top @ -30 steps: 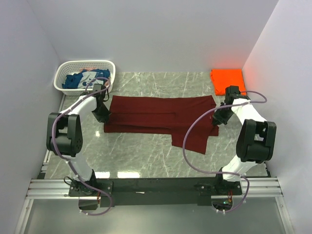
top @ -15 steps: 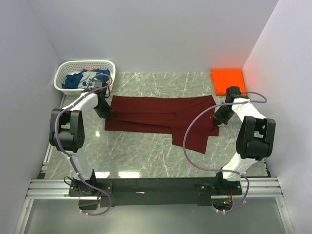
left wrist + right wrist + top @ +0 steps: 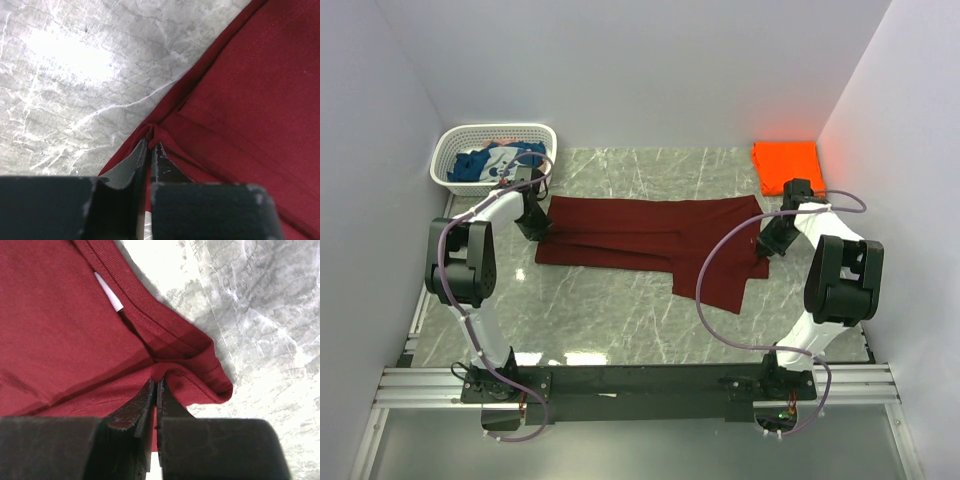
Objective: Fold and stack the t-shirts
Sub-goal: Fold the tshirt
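Now three t-shirts show. One maroon t-shirt [image 3: 650, 240] lies stretched flat on the table [image 3: 620, 310] between two grippers. The left gripper [image 3: 149, 145] pinches a fold at its edge, and the right gripper [image 3: 156, 385] pinches cloth near the collar [image 3: 145, 310]. One folded orange t-shirt [image 3: 787, 165] lies beyond the right gripper. One blue t-shirt [image 3: 480, 163] sits in the single basket [image 3: 495, 133] beyond the left.

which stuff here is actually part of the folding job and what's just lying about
Job:
- dark maroon cloth t-shirt, laid out, pinched by left claw and right claw
- folded bright orange cloth t-shirt
- blue cloth t-shirt with white print

Lying about:
- white plastic lattice basket holding the blue one
- grey marbled table
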